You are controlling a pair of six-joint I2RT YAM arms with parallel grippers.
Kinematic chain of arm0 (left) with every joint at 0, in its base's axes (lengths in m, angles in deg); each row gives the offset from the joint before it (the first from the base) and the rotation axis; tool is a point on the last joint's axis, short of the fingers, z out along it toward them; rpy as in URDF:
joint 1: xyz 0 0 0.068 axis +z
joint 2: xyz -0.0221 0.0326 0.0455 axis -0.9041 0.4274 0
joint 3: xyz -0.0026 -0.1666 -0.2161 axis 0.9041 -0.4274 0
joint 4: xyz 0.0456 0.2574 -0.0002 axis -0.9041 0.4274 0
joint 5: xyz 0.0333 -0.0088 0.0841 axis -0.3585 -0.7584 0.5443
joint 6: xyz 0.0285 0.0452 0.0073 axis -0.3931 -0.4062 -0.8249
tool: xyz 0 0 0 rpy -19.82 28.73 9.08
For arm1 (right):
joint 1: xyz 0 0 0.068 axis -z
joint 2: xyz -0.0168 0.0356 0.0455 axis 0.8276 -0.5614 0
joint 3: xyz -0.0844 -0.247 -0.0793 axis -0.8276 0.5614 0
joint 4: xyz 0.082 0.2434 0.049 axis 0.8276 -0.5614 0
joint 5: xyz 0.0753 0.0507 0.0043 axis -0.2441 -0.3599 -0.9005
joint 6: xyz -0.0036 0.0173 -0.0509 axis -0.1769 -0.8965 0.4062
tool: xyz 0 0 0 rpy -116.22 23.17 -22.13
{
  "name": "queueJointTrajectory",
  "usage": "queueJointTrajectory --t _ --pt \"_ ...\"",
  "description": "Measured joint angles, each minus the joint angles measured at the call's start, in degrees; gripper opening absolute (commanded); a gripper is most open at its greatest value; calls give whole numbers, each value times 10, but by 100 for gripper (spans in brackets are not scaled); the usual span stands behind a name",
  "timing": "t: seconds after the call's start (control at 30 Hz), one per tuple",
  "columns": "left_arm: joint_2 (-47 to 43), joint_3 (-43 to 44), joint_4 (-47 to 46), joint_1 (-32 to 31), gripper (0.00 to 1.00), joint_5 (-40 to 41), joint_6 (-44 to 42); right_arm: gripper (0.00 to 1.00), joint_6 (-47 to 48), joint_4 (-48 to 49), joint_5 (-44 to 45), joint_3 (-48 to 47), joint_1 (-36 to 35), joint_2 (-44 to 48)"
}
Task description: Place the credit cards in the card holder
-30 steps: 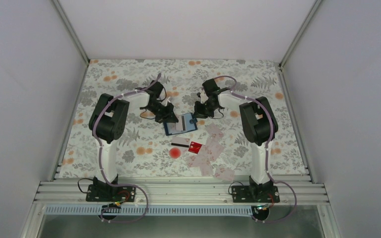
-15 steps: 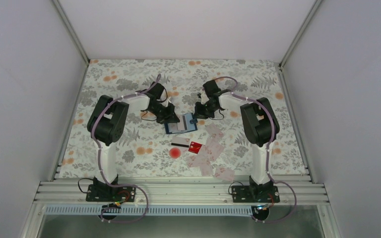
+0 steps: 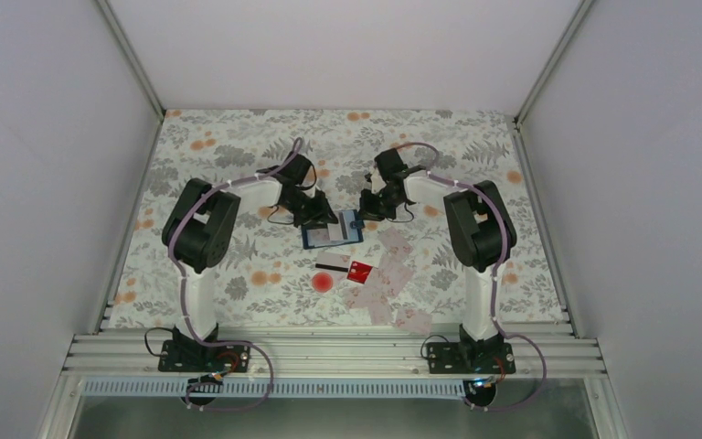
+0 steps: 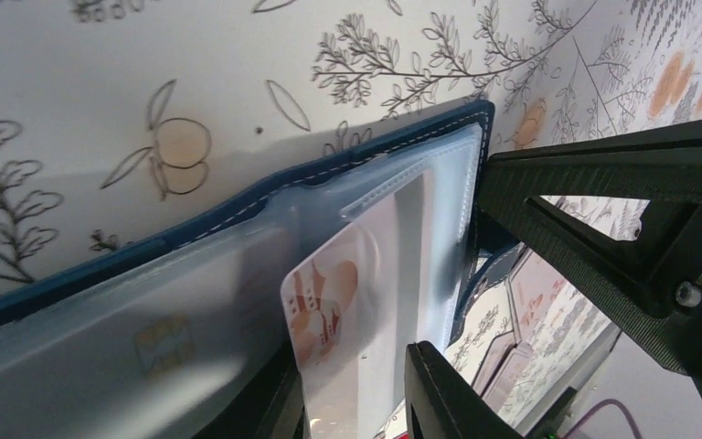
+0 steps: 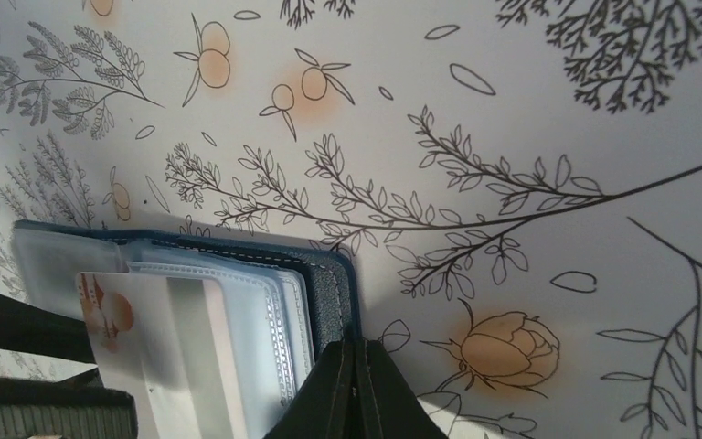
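The dark blue card holder [image 3: 334, 230] lies open on the floral table, its clear pockets up. A pale card with an orange picture [image 4: 347, 302] is pushed partly into a pocket. My left gripper [image 4: 356, 402] stands slightly open around the card's free end, and the card leans on the left finger. My right gripper [image 5: 356, 352] is shut, its tip pressed down on the holder's right cover [image 5: 334, 283]. More credit cards lie nearer the arm bases: a red one [image 3: 359, 270], one with a black stripe [image 3: 332, 267] and several pale pink ones [image 3: 388, 274].
A red spot [image 3: 322, 283] marks the cloth just below the striped card. The pale cards spread toward the right arm's base [image 3: 462, 352]. White walls close in the table on three sides.
My left gripper's jaws have parted, where they were closed on the card before. The left wrist has shifted slightly right toward the holder. The right gripper has stayed put.
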Motion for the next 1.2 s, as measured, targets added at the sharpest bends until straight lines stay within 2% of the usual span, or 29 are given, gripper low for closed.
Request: queueJointTrajectory --t 0.63,0.9,1.2 --pt "64 140 130 -46 41 71 -21 4 -1 0 0 5 0 4" --pt "88 193 184 -58 52 91 -38 4 -1 0 -2 6 0 5" --pt "97 223 211 -67 69 111 -61 4 1 -8 -3 6 0 7"
